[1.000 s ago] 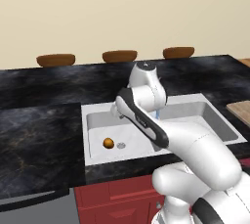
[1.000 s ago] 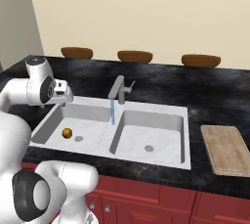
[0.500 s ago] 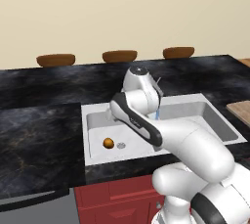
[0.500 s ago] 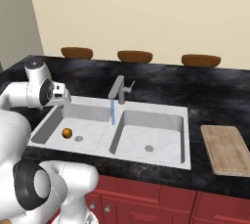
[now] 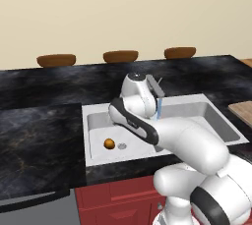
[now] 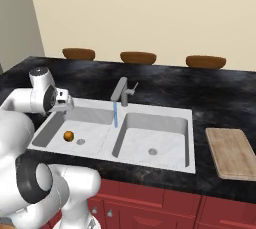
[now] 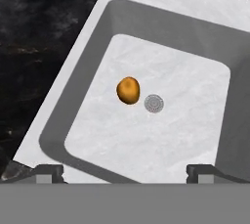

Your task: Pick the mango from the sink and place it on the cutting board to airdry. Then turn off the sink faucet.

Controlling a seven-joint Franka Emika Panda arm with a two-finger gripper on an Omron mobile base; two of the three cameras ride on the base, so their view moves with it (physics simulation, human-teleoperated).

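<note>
Orange mango beside drain, left sink basin | jaws wide apart, empty

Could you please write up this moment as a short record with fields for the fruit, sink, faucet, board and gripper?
fruit: small round orange-yellow mango, on the floor of the left basin beside the round metal drain
sink: white-grey marbled double-basin sink
faucet: grey metal faucet, water running
board: light-brown wooden cutting board, bare, on the counter right of the sink
gripper: two-finger gripper open, above the left basin, holding nothing
</note>
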